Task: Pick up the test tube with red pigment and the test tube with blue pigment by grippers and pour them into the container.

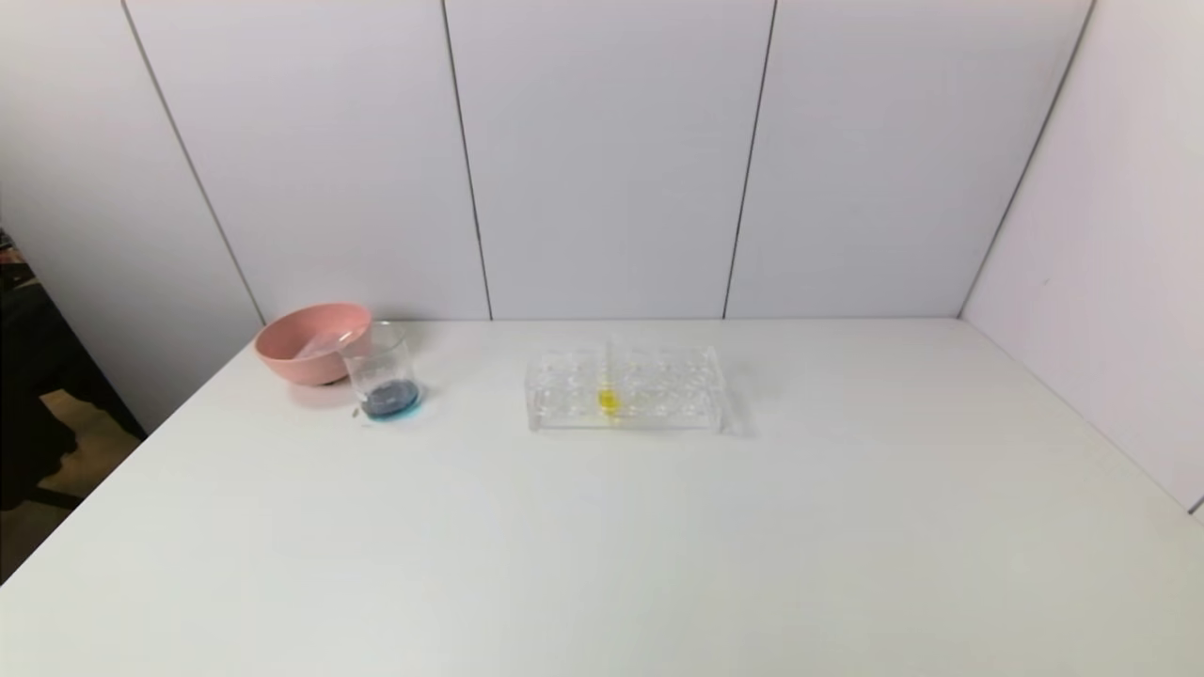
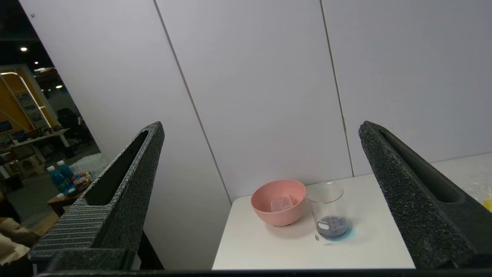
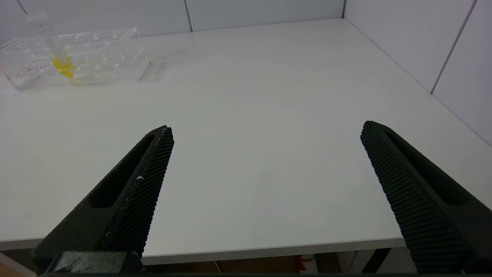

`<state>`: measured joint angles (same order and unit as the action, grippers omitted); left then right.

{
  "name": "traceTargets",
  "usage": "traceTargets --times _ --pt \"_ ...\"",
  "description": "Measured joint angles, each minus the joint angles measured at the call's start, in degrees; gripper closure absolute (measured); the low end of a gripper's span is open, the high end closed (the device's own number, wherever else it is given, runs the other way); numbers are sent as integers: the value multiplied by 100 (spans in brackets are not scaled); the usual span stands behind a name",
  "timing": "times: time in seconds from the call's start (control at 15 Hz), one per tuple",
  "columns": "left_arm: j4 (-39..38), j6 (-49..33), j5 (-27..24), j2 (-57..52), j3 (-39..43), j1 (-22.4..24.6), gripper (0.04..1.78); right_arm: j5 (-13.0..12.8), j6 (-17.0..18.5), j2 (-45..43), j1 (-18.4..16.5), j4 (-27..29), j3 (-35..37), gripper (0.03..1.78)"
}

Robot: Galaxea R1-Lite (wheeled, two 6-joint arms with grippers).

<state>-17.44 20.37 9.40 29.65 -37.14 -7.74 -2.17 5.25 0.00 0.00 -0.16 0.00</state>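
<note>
Head view shows the container with dark blue liquid at its bottom, standing on the white desk just beside a pink bowl, well apart from the clear rack holding a yellow-liquid tube. Left gripper is raised high above the desk's level, facing the bowl and container, fingers wide and empty. Right gripper hovers at the near edge, fingers equally wide, gripping nothing.
</note>
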Motion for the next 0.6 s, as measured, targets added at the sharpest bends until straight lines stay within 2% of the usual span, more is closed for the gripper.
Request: traceTargets --times 0.2,0.6 --pt "494 49 -11 -790 306 243 6 -2 -2 0 0 0 0 4" --pt "414 -246 -111 -2458 1898 673 6 -2 0 0 -2 0 0 4"
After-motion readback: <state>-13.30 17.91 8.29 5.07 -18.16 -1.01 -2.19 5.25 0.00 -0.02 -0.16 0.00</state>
